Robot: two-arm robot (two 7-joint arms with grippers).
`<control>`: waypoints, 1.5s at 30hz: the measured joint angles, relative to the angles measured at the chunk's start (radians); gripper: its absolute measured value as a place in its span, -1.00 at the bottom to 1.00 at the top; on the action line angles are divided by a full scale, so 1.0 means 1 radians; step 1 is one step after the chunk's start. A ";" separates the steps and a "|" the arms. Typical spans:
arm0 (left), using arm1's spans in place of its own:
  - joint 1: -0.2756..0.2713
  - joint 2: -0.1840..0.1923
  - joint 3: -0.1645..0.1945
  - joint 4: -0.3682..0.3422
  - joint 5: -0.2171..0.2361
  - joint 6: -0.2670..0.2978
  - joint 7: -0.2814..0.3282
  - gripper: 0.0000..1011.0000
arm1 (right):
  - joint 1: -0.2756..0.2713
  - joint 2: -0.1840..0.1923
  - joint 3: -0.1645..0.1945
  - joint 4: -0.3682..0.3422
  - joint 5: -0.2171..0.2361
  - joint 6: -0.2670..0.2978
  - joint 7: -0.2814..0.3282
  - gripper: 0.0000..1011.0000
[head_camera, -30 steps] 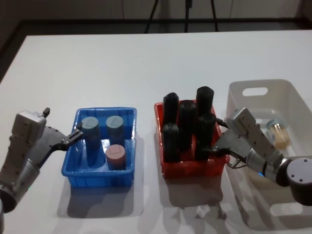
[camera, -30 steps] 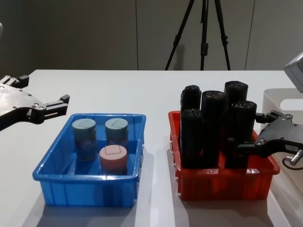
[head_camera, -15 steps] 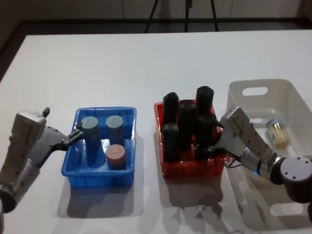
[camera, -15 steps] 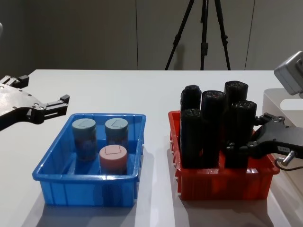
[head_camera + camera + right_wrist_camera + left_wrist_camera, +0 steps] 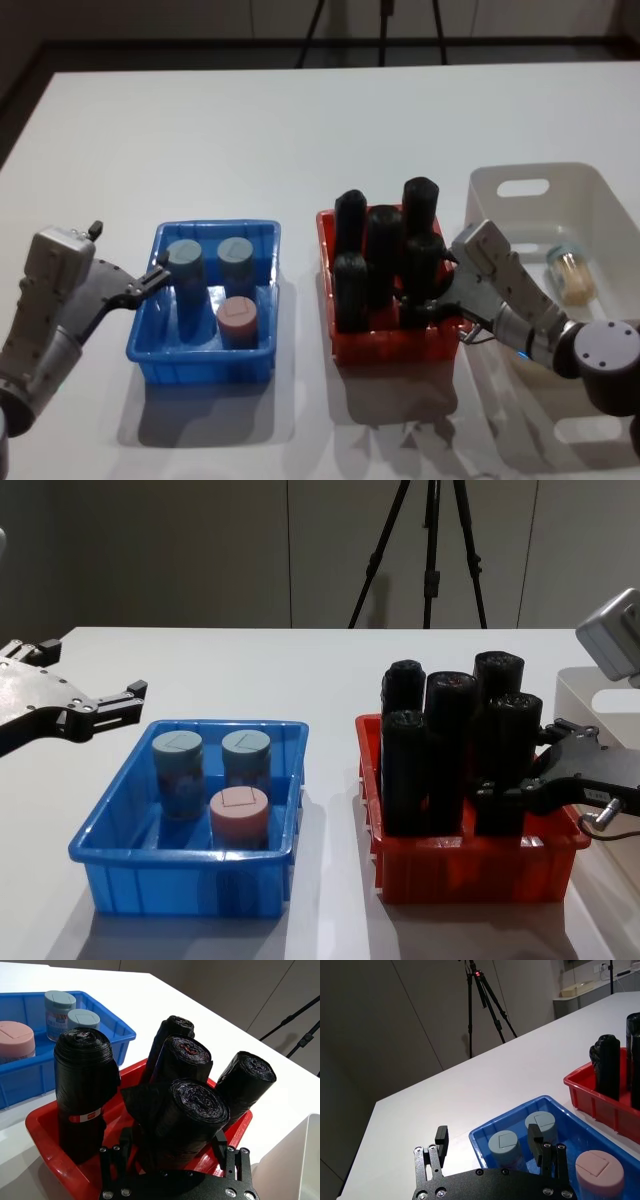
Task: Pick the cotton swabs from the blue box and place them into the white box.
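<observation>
We count three cotton swabs (image 5: 238,320) upright in the blue box (image 5: 144,354), pink lid nearest, two grey-blue behind; one tub lies in the white box (image 5: 612,210). Left gripper (image 5: 136,689) open beside the blue box; right gripper (image 5: 520,765) open around a black roll (image 5: 505,770).

Blue box (image 5: 150,345): bright blue, semi-translucent walls. Inside it, three cotton swabs tubs: two with grey-blue lids (image 5: 185,250) (image 5: 236,249), one with pink lid (image 5: 238,311), each lid marked with a square outline. Red bin (image 5: 390,348) right of the blue box: bright red, holding glossy black cylinders (image 5: 384,255); one has a white and red label band (image 5: 85,1117). White box (image 5: 590,195) right of the red bin: plain off-white; tub in it (image 5: 570,270) clear, pale yellowish contents. Table (image 5: 300,130): white. Grippers: silver-grey bodies, black fingers.
</observation>
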 joint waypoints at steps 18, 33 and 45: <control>0.000 0.000 0.000 0.000 0.000 0.000 0.000 0.98 | -0.002 0.002 0.000 -0.003 0.002 0.001 -0.002 0.29; 0.000 0.000 0.000 0.000 0.000 0.000 0.000 0.98 | -0.003 0.002 0.000 -0.004 0.002 0.002 -0.002 0.02; 0.000 0.000 0.000 0.000 0.000 0.000 0.000 0.98 | -0.003 0.002 0.000 -0.004 0.002 0.001 -0.002 -0.03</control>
